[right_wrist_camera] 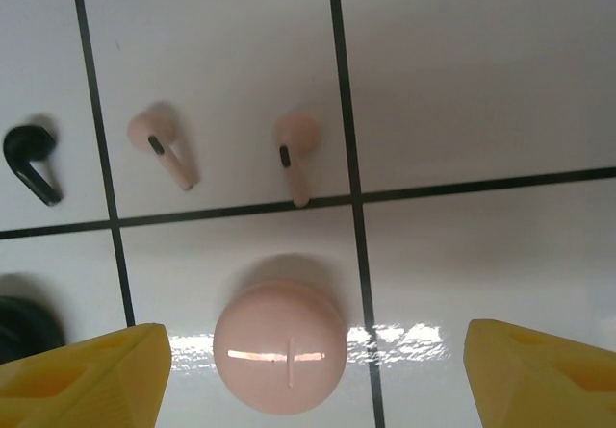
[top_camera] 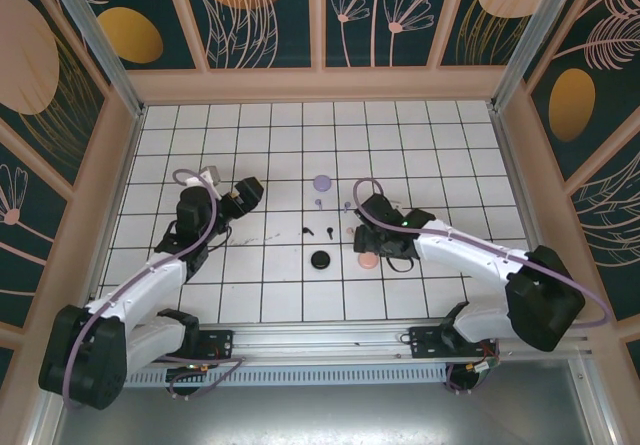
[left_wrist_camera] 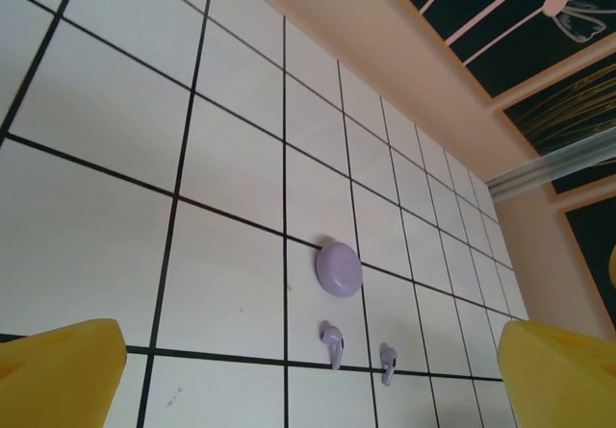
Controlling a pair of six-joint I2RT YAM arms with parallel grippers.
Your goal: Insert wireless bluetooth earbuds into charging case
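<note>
Earbuds (right_wrist_camera: 294, 149) in pink lie just beyond right pincer (right_wrist_camera: 313, 370); untouched.

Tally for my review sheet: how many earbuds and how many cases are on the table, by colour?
Lilac earbuds: 2
Black earbuds: 2
Pink earbuds: 2
Lilac case: 1
Black case: 1
Pink case: 1
Total: 9

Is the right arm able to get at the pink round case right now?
Probably yes: the right claw is open and lined up over the pink case, with nothing lying in between.
</note>
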